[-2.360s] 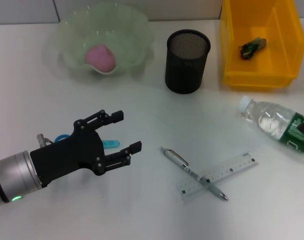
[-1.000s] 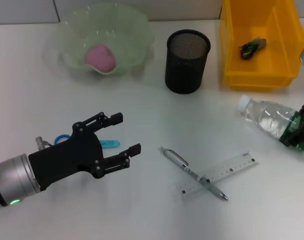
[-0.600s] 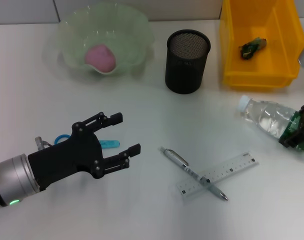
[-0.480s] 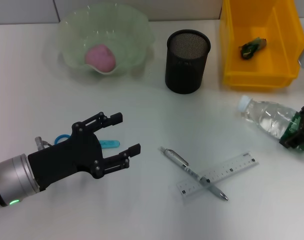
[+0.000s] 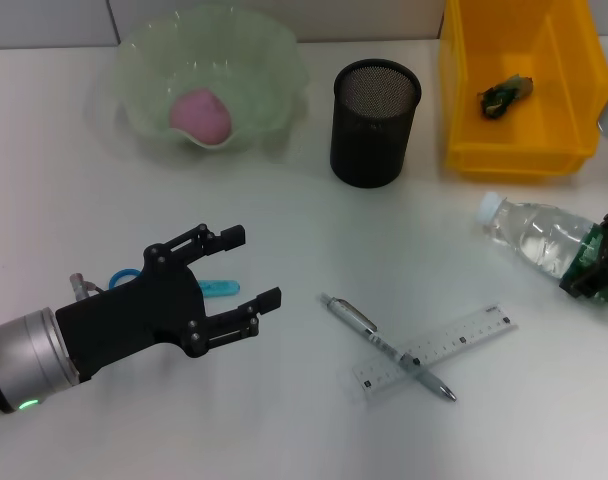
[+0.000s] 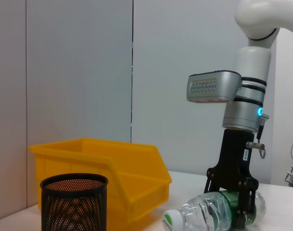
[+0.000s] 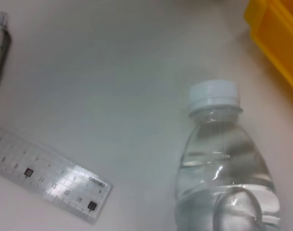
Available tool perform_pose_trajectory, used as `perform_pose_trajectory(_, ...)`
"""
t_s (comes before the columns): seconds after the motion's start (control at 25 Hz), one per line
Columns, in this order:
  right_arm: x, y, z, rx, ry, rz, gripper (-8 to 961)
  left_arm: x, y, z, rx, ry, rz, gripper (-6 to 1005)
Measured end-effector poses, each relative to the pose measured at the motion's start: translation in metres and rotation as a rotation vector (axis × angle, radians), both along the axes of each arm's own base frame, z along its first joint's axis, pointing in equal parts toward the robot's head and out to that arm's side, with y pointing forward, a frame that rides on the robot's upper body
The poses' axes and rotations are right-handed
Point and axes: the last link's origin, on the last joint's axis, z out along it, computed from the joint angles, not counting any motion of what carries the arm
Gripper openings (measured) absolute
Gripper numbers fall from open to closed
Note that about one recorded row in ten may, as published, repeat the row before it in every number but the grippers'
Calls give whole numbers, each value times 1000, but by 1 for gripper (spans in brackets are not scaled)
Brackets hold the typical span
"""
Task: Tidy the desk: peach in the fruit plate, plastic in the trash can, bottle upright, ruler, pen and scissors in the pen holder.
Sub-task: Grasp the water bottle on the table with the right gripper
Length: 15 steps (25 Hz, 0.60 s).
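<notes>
Clear water bottle [image 5: 544,238] lay at three o'clock, the right claw [image 6: 232,201] clamped round it, needing tipping upright; left claw [image 5: 242,281] splayed.

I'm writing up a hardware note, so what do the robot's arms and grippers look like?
The left gripper is matte black with slim linkage fingers on a silver wrist with a green light. The right gripper is also black, under a silver wrist with black bands, a blue light, a grey vented box and a white arm.
</notes>
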Motion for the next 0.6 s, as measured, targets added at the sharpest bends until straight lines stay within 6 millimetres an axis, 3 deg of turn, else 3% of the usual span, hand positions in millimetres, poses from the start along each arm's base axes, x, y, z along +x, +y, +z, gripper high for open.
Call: perform_pose_trajectory(0.6,2,0,1,1,-8,11,747,1,0,-1,-1,-3,0,799)
